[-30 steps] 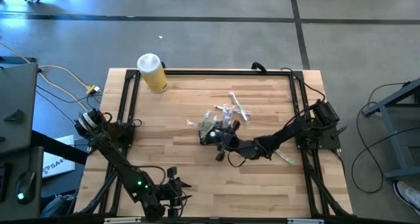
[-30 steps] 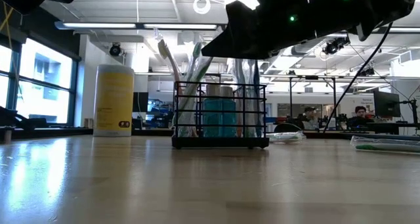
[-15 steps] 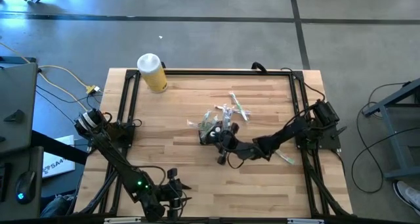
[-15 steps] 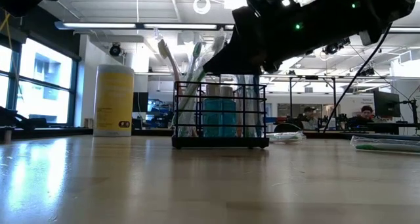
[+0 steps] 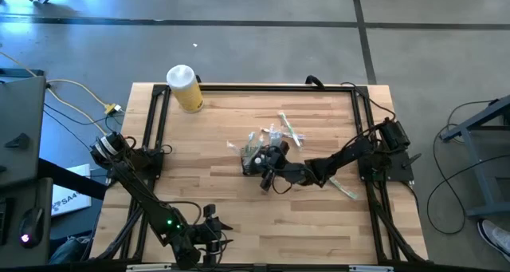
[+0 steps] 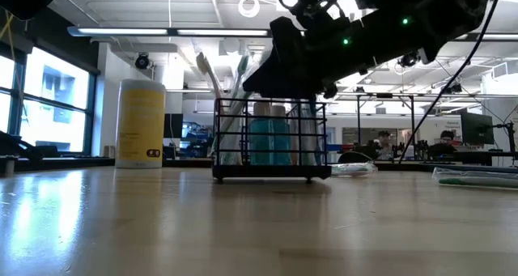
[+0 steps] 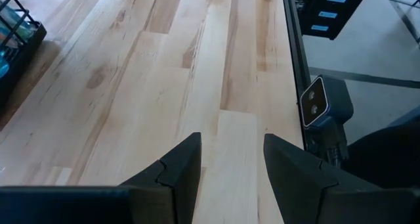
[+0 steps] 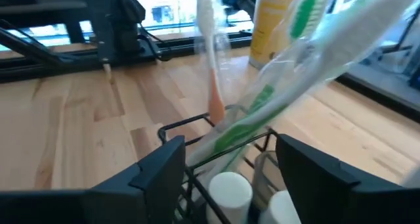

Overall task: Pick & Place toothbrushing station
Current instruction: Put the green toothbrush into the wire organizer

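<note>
The toothbrushing station, a small black wire caddy (image 5: 255, 155) (image 6: 271, 142), stands mid-table on its base, holding toothbrushes (image 6: 231, 106) and a teal tube. My right gripper (image 5: 269, 170) (image 8: 231, 148) is open and reaches in almost level from the table's right. Its fingers stand on either side of the caddy's wire rim (image 8: 180, 129) and a wrapped green toothbrush (image 8: 295, 86). My left gripper (image 5: 213, 224) (image 7: 231, 145) waits open at the near edge over bare wood. The caddy's corner (image 7: 16, 40) shows far off in its view. My right gripper has its two fingers (image 8: 157, 175) either side of the caddy's top rim. It comes at the rim nearly level, from the table's right and near side. I cannot tell whether either finger touches the wire or the toothbrushes.
A yellow cylinder with a white lid (image 5: 185, 88) (image 6: 141, 124) stands at the far left corner. Wrapped toothbrushes (image 5: 344, 191) lie loose behind the caddy (image 5: 287, 131) and near the right arm. A black frame rail (image 5: 255, 87) runs along the table's edges.
My right gripper has gone toward the table's left and far side, opening slightly wider, and has rolled about its own axis. In the low view the caddy's base now sits slightly higher, with its small feet showing.
</note>
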### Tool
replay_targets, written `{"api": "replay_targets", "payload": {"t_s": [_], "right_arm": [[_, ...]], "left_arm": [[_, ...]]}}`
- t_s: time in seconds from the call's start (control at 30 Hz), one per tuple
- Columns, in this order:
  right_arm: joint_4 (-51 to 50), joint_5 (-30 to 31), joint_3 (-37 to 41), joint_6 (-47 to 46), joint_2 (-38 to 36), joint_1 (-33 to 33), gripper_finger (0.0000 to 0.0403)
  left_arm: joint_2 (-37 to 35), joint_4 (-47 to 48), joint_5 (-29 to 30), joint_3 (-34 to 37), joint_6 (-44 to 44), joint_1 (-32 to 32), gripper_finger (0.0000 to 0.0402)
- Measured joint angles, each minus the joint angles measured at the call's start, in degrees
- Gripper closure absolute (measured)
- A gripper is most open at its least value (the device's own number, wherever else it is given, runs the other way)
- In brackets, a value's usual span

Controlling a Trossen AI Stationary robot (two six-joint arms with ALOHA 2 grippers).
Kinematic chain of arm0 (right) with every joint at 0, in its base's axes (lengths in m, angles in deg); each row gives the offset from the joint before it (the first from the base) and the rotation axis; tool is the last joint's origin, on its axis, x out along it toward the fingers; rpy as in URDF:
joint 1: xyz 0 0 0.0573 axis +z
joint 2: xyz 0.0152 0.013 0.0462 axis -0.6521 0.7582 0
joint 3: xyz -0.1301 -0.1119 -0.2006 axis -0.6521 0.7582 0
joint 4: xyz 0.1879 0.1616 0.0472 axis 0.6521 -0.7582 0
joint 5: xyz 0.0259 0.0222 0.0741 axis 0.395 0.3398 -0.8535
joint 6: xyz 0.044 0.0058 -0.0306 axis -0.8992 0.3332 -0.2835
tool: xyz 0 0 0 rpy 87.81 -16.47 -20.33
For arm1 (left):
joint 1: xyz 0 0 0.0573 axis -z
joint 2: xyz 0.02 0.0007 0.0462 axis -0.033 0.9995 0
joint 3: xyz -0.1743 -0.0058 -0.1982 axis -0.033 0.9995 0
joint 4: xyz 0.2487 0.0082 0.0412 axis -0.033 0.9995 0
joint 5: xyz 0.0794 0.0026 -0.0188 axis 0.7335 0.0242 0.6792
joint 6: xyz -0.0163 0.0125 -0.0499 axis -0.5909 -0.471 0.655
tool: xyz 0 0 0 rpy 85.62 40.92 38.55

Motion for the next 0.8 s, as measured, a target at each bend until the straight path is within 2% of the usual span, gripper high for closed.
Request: {"api": "replay_targets", "payload": {"t_s": [0.27, 0.8], "right_arm": [[2.6, -5.2, 0.0, -0.5, 0.0, -1.8, 0.0174], [5.1, -2.9, 0.0, 0.6, 0.0, -1.8, 0.0177]], "left_arm": [[0.0, 0.0, 0.0, 0.0, 0.0, 0.0, 0.0242], [0.0, 0.0, 0.1, 0.0, -0.5, 0.0, 0.0242]]}}
